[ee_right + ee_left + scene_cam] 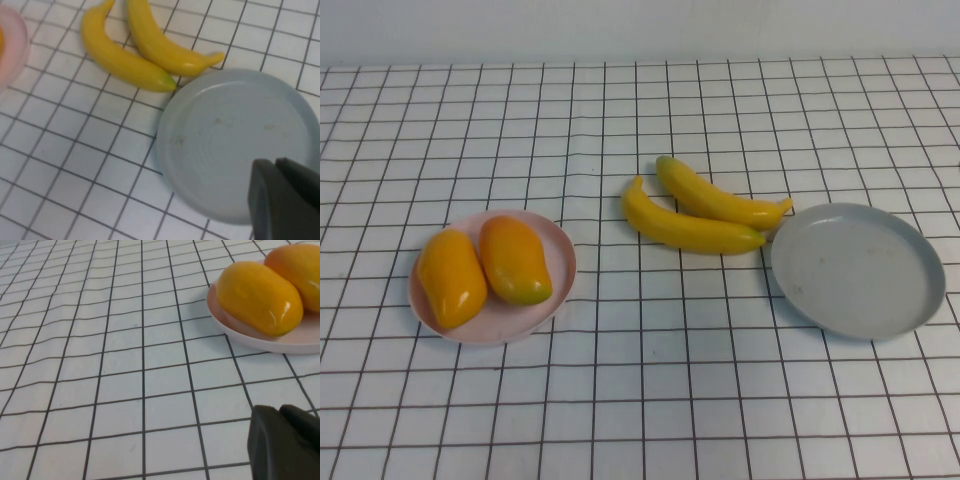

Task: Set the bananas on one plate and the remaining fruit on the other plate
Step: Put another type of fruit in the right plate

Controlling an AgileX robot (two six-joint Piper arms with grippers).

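Both grippers shut, empty; half the sort remains.
Left gripper (285,440) near your pale pink round plate (555,250) holding both plump orange-yellow mangoes (485,268); right gripper (285,200) over bare round grey plate (860,270); two slender yellow plastic bananas (705,212) on checked tablecloth (640,400) beside it.

We see glossy, plastic-looking bananas (695,230) and mangoes (485,265); smooth matt plates (855,270); a smooth gridded tablecloth (620,400).

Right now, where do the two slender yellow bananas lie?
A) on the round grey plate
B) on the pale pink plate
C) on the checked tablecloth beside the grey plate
C: the two slender yellow bananas lie on the checked tablecloth, beside the empty round grey plate.
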